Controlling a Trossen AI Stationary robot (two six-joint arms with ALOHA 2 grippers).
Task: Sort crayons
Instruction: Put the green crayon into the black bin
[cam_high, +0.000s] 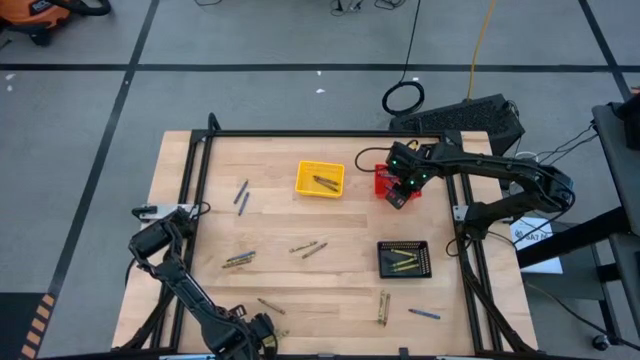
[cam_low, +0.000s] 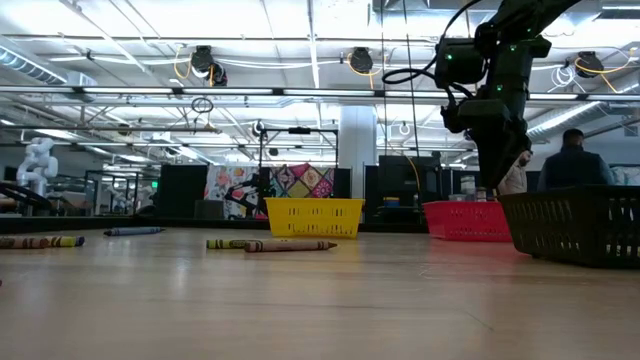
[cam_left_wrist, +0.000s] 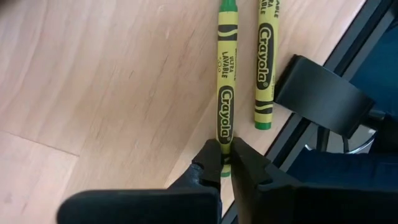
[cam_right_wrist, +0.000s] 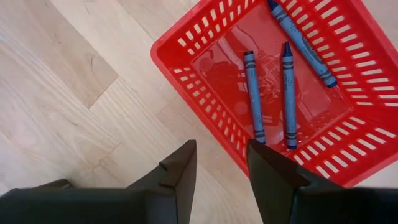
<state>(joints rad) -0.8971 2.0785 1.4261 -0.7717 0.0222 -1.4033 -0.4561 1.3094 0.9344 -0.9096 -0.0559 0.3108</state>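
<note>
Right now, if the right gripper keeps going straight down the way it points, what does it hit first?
Probably the near rim of the red basket: the open right gripper straddles that wall, with three blue crayons inside. Depth is unclear.

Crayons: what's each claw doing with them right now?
Left gripper shut on a green crayon by the table's near edge. Right gripper open, empty, over the red basket holding three blue crayons. Nothing blocking.

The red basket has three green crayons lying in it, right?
Not quite. The three crayons in the red basket are blue, not green, as the right wrist view shows. The right gripper hangs open beside the basket.
</note>
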